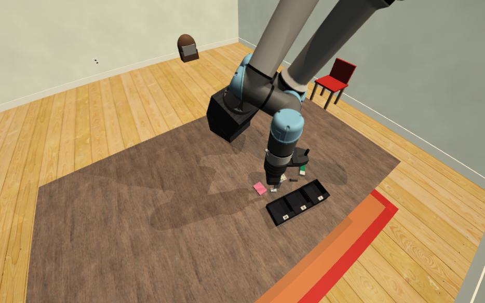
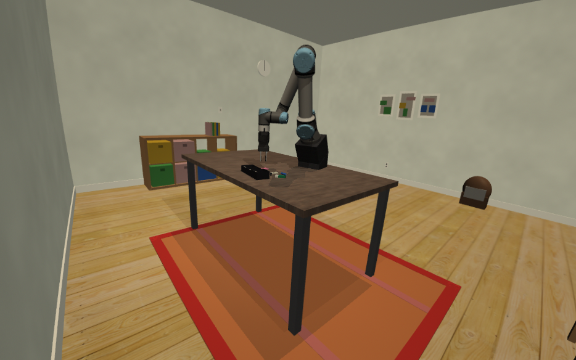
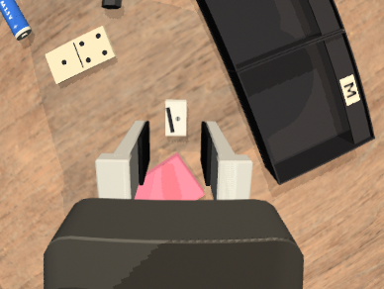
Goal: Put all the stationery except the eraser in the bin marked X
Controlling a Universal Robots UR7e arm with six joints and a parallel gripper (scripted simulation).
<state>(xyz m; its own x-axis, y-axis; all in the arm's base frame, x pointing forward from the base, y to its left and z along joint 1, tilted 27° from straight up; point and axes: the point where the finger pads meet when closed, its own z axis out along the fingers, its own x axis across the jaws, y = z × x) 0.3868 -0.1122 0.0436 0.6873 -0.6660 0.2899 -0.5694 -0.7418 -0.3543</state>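
The white sharpener (image 1: 273, 190) (image 3: 176, 118) lies on the tabletop (image 1: 107, 228) (image 2: 340, 182) (image 3: 30, 198) near the wrist frame's centre, outside the bins. My gripper (image 1: 277, 186) (image 2: 263, 161) (image 3: 175, 141) is spread above the tabletop, pinching nothing. The pink pad (image 1: 259, 188) (image 3: 170, 180) shows lower down between my fingers; bin M (image 1: 278, 221) (image 3: 360, 119) sits at right, the domino (image 1: 283, 177) (image 3: 80, 55) upper left, the blue battery (image 3: 15, 20) beyond.

White sharpener (image 1: 273, 190) (image 3: 180, 109) near pink pad (image 1: 259, 188) (image 2: 264, 169) (image 3: 170, 180) on table (image 1: 107, 257) (image 2: 340, 185) (image 3: 25, 238).
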